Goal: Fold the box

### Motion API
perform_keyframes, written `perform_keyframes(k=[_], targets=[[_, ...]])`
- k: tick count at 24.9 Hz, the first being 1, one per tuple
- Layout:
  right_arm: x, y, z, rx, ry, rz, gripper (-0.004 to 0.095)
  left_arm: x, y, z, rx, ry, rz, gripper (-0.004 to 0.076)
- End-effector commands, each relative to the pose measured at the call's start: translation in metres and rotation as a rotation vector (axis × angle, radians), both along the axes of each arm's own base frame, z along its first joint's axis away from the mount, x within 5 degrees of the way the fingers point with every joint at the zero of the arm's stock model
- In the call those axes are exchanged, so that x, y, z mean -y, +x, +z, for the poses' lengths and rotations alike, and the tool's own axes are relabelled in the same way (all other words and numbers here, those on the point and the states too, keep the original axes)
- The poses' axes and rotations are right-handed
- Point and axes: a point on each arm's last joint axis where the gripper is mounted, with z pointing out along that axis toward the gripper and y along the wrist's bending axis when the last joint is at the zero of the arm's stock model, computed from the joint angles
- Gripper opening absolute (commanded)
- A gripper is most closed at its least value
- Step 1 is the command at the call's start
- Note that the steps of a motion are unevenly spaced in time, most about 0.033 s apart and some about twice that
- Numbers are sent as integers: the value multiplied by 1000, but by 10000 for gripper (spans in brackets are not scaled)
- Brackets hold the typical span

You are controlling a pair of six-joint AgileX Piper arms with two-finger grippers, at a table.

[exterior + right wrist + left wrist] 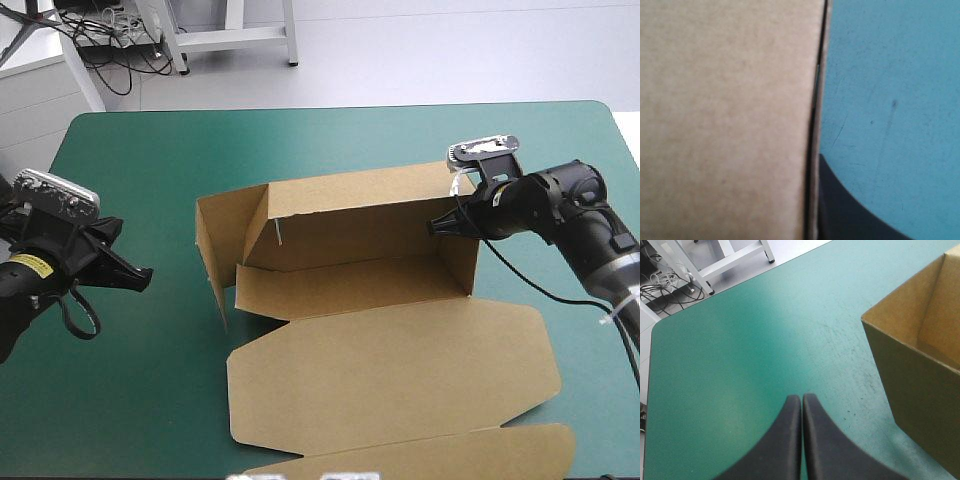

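Observation:
The brown box (350, 240) is tipped up mid-table, its floor upright and its open side facing the near edge. Its lid (390, 370) lies flat toward the near edge, ending in a tuck flap (450, 455). My right gripper (437, 226) is at the box's right end wall, shut on it. In the right wrist view the board (725, 120) covers one finger, and the other black finger (845, 205) lies against its outer face. My left gripper (140, 275) hovers over bare cover left of the box, shut (801, 399) and holding nothing. The box's left end wall (920, 365) stands ahead of it and to one side.
Teal-green cover (150, 180) stretches between the left gripper and the box, and behind the box to the table's far edge. The left end flap (212, 250) stands angled outward.

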Motion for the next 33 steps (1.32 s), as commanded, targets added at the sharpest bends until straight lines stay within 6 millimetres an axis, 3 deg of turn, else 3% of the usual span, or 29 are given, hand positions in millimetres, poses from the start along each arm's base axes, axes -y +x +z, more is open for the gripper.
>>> perform_keyframes(k=[1, 10, 14, 18, 20, 21, 24, 25, 33], targets=[[-1, 2, 5, -46, 4, 0, -20, 0, -2, 16, 106, -28, 8, -10], [-19, 51, -31, -151, 1, -2, -20, -1, -2, 16, 110, -24, 12, -10], [-31, 88, -38, -143, -1, 7, -17, -1, -2, 16, 109, -18, 14, -10], [-38, 107, -38, -112, 5, 16, 110, -1, -2, 16, 106, -17, 14, -10], [-39, 112, -34, -89, 10, 19, 289, -1, -2, 15, 100, -16, 13, -10], [-40, 114, -28, -62, 13, 27, 441, -1, -2, 15, 100, -16, 13, -10], [-39, 114, -14, -31, 11, 31, 653, -2, -2, 15, 102, 3, 19, -10], [-39, 112, -2, -11, 15, 34, 687, -3, -2, 15, 107, 16, 23, -10], [-31, 90, 44, 33, -3, 57, 688, -4, -2, 16, 117, 19, 26, -10]])
